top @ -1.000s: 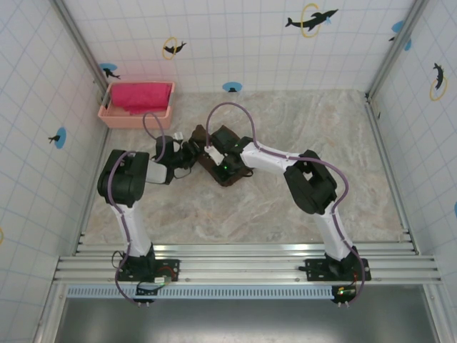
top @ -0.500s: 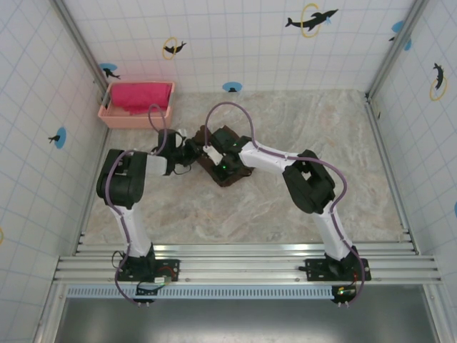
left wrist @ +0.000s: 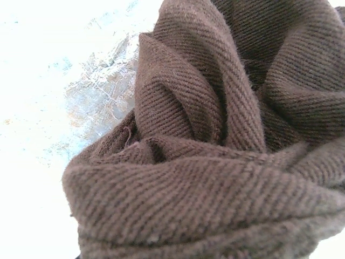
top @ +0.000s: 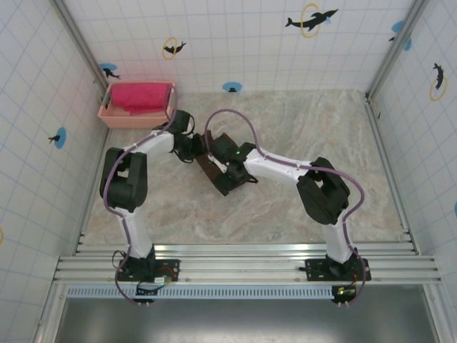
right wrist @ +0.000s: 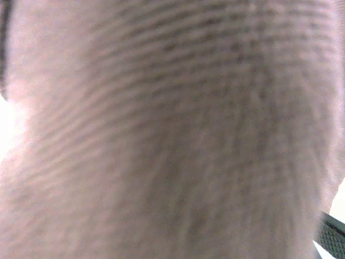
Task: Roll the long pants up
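Observation:
The long pants (top: 224, 180) lie as a compact dark brown bundle on the marbled table, left of centre. My left gripper (top: 196, 148) is at the bundle's far left end, and brown twill folds (left wrist: 215, 162) crowd right up to its camera, hiding the fingers. My right gripper (top: 223, 158) hovers over the bundle from the right. Blurred brown cloth (right wrist: 172, 135) covers its view, but a fingertip shows at the lower right edge. The left gripper is nearly closed, most likely on the cloth, and the right one is wide open.
A pink basket (top: 108, 114) holding bright pink cloth (top: 141, 96) stands at the far left, close behind the left arm. Tiled walls (top: 43, 107) close the table in on three sides. Bare tabletop (top: 321, 128) lies to the right and toward the near rail.
The left arm has swung away from me toward the basket, its wrist now farther back. The right arm has risen a little and moved slightly right over the bundle, which has shifted slightly toward me.

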`<state>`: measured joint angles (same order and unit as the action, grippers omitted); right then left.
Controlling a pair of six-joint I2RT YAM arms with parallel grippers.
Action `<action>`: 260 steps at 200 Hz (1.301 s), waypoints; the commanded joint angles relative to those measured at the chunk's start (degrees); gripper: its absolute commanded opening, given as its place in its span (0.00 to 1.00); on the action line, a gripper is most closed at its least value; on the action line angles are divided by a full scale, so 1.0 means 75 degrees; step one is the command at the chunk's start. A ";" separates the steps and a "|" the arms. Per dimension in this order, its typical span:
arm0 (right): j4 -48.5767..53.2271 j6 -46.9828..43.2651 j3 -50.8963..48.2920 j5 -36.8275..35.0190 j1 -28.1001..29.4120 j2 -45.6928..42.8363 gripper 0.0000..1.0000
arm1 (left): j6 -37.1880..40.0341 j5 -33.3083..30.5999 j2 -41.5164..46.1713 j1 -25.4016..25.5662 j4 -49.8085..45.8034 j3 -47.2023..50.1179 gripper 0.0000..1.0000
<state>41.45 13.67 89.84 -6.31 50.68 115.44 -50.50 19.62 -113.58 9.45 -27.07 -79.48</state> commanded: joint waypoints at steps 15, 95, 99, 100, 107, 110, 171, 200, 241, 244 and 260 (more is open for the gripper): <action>0.0438 -0.0103 0.0365 -0.2062 0.0465 -0.0676 0.99 | -0.0044 -0.1344 -0.1145 0.0329 -0.3518 -0.1162 0.00; 0.0438 -0.0072 0.1228 -0.2483 0.0860 0.0156 0.99 | -0.1149 -0.2376 -0.2549 0.1081 -0.5528 -0.3137 0.00; 0.0423 -0.0057 0.1254 -0.2482 0.0863 0.0220 0.99 | -0.1189 -0.2372 -0.2560 0.1093 -0.5521 -0.3120 0.00; 0.0425 -0.0055 0.1258 -0.2479 0.0862 0.0237 0.99 | -0.1200 -0.2371 -0.2567 0.1100 -0.5514 -0.3117 0.00; 0.0418 -0.0047 0.1294 -0.2485 0.0860 0.0351 0.99 | -0.1279 -0.2335 -0.2612 0.1135 -0.5511 -0.3107 0.00; 0.0406 -0.0042 0.1312 -0.2503 0.0862 0.0412 0.99 | -0.1298 -0.2324 -0.2635 0.1147 -0.5514 -0.3105 0.00; 0.0702 0.0144 0.1542 -0.4301 0.1178 0.1642 0.99 | -0.1627 -0.2118 -0.2714 0.1230 -0.5425 -0.3129 0.00; 0.0965 0.0079 0.1628 -0.5118 0.1558 0.2096 0.99 | -0.1724 -0.2030 -0.2773 0.1234 -0.5571 -0.3382 0.00; 0.1566 0.0380 0.1827 -0.5997 0.2050 0.3051 0.99 | -0.1865 -0.1873 -0.3349 0.1234 -0.5895 -0.4020 0.00; 0.1640 0.0426 0.1886 -0.5986 0.2055 0.3132 0.99 | -0.1868 -0.1861 -0.3340 0.1241 -0.5895 -0.4032 0.00; 0.2112 0.0687 0.2287 -0.6009 0.2056 0.3581 0.99 | -0.1966 -0.1848 -0.3305 0.1235 -0.5918 -0.4048 0.00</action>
<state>50.04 15.20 104.25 -52.75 65.41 135.28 -62.08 3.03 -131.15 17.52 -61.82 -113.14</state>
